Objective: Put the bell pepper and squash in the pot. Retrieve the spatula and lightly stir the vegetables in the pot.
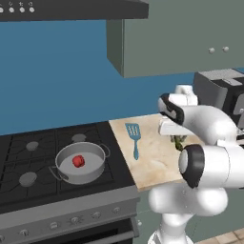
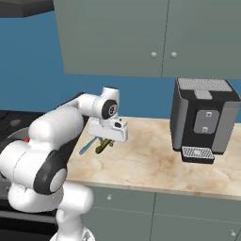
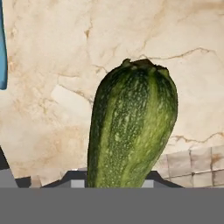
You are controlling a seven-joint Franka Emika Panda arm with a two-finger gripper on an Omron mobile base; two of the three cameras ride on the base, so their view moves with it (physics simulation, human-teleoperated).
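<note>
Marble-patterned countertop (image 1: 152, 157) lay beneath the robot's gripper (image 1: 178, 141) in the left base view, where the white arm hid most of the hand and a scrap of the dark green squash (image 1: 179, 141) showed at its tips; whether the jaws gripped it could not be told from this side. Just to the gripper's left lay the teal spatula (image 1: 134, 138), flat on the counter, head pointing away from the robot. Farther left, well apart from the hand, the grey pot (image 1: 81, 163) sat on the black stove (image 1: 28, 167) with the red bell pepper (image 1: 78, 161) resting inside it. From the right base view, the gripper (image 2: 104, 143) pointed down over the counter (image 2: 155, 164) with the squash (image 2: 102, 146) hanging tilted between its fingers, its lower end close to the surface; whether it touched could not be judged. The spatula's (image 2: 86, 148) blue handle showed just beside the squash on the gripper's left, and a black coffee machine (image 2: 202, 120) stood well off to its right. Seen from the hand view, the squash (image 3: 131, 131) rose straight up from between the fingertips, its stem end farthest from the hand, the jaws narrowed about it, with a sliver of the spatula (image 3: 2, 52) at the left edge.
</note>
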